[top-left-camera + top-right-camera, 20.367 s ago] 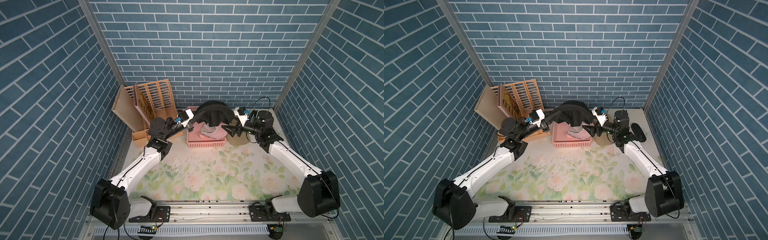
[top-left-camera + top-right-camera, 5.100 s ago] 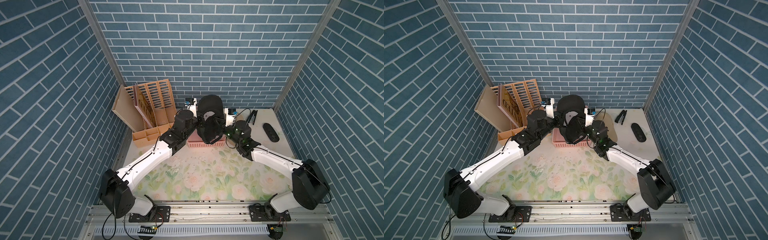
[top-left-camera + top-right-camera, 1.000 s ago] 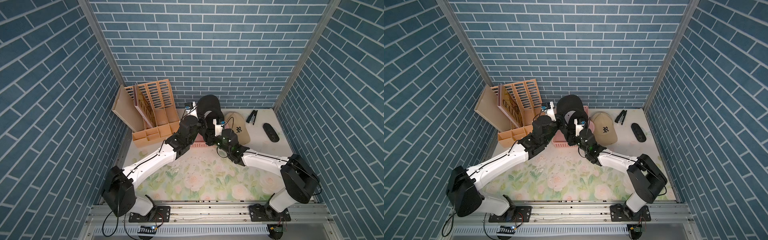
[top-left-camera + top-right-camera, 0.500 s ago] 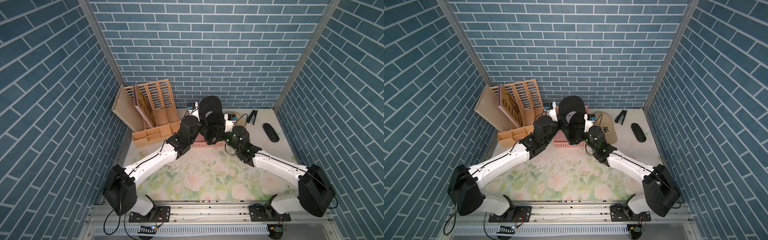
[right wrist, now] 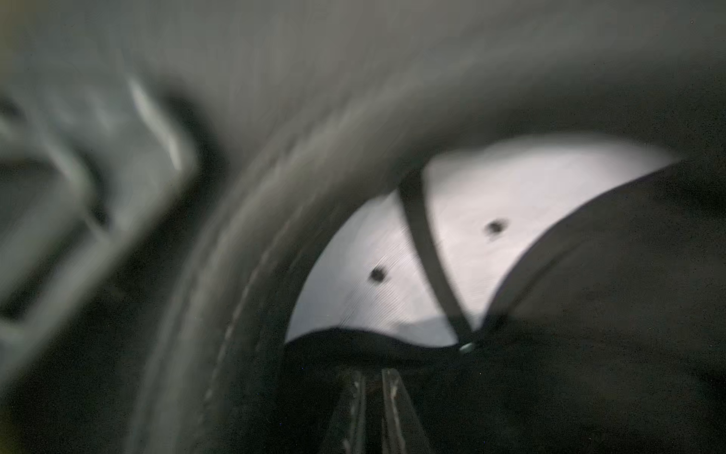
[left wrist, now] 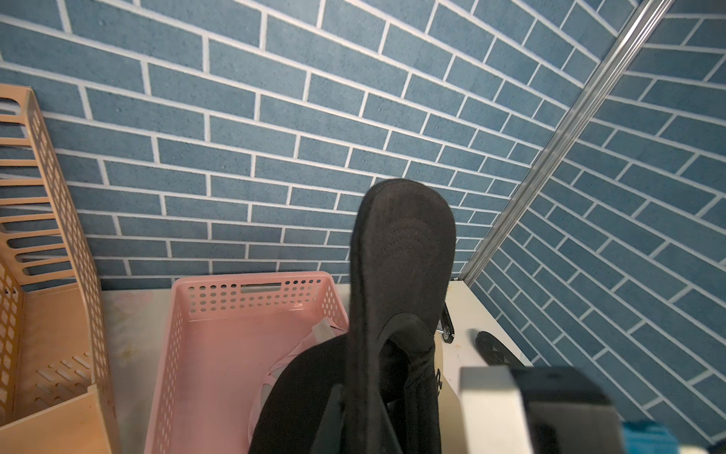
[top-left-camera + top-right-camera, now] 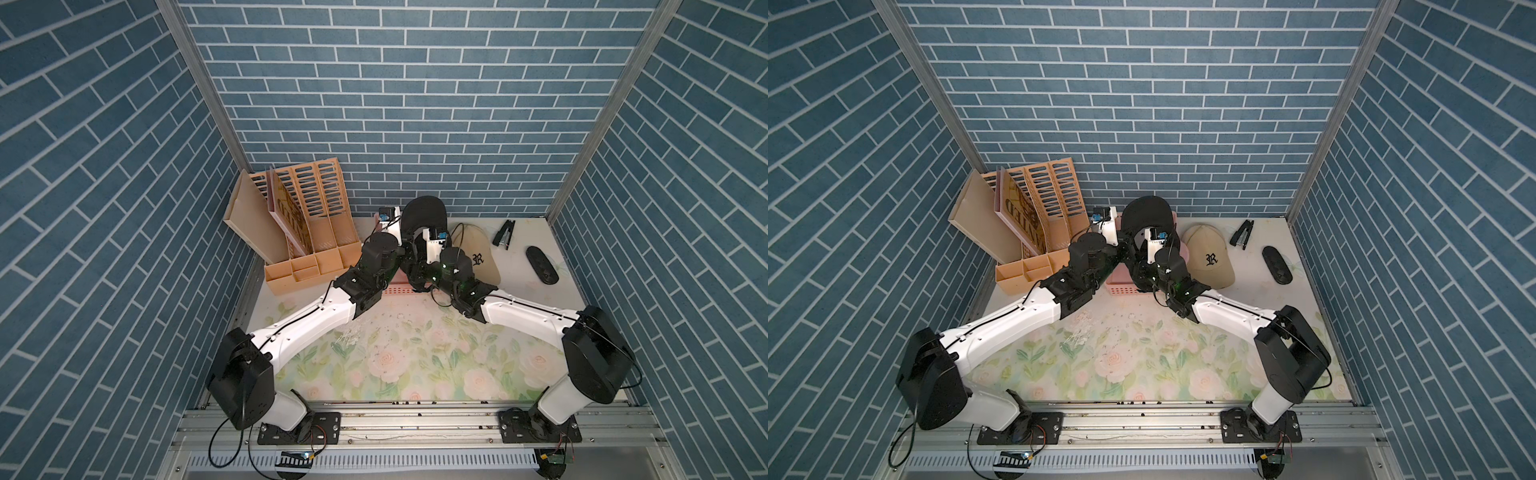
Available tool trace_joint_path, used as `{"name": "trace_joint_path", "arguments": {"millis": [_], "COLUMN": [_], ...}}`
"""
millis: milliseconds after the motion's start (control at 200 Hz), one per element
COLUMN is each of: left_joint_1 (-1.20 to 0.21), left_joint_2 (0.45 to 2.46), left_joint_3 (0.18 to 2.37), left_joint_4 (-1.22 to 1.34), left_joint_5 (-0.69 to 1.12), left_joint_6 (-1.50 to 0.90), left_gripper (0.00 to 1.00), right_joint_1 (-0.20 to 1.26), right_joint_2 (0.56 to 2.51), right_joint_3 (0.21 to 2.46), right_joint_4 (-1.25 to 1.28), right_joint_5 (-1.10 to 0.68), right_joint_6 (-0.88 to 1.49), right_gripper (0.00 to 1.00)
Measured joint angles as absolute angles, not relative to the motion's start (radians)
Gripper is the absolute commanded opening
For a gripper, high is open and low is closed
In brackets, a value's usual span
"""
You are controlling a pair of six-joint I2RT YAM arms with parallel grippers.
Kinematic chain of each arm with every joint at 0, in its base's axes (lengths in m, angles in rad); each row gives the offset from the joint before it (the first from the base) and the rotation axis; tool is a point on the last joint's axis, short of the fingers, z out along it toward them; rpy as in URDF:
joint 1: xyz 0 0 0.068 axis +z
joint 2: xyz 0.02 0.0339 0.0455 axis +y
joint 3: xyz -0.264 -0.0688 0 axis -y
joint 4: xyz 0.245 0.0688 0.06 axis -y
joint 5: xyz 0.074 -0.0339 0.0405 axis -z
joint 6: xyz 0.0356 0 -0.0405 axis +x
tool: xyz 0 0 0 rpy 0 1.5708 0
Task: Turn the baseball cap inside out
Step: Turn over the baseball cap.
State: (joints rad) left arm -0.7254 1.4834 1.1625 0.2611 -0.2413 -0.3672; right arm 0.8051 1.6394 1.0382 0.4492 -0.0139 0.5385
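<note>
Brim edge of black cap (image 6: 400,243) clamped in left fingers (image 6: 332,420) over pink basket (image 6: 251,291); right fingers (image 5: 395,410) inside crown, closure unclear

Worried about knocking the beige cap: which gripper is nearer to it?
Right. The right gripper, reaching into the black cap, sits just beside the beige cap. The left gripper clamps the brim on the far side, toward the file rack.

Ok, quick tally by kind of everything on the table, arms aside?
Caps: 2 (black cap, beige cap)
Pink basket: 1
File rack: 1
Sign board: 1
Stapler: 1
Black oval device: 1
Pink fabric in basket: 1
Total: 8
</note>
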Motion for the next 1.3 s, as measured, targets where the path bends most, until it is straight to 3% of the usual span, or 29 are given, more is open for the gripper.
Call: {"name": "trace_joint_path", "arguments": {"millis": [685,1300], "left_joint_1": [-0.738,-0.76], "left_joint_2": [1.492,1.399], "left_joint_3": [1.155,1.133], "left_joint_4": [0.246,0.215], "left_joint_5": [-0.207,-0.248], "left_joint_6": [-0.37,-0.361], "left_gripper": [0.0,0.0], "right_joint_1": [0.68,0.682], "right_joint_2": [1.586,1.664], "right_joint_3": [1.004,1.063], "right_joint_4": [0.487,0.43], "right_joint_5": [-0.047,0.125], "right_joint_6": [0.553,0.545], "right_gripper": [0.08,0.05]}}
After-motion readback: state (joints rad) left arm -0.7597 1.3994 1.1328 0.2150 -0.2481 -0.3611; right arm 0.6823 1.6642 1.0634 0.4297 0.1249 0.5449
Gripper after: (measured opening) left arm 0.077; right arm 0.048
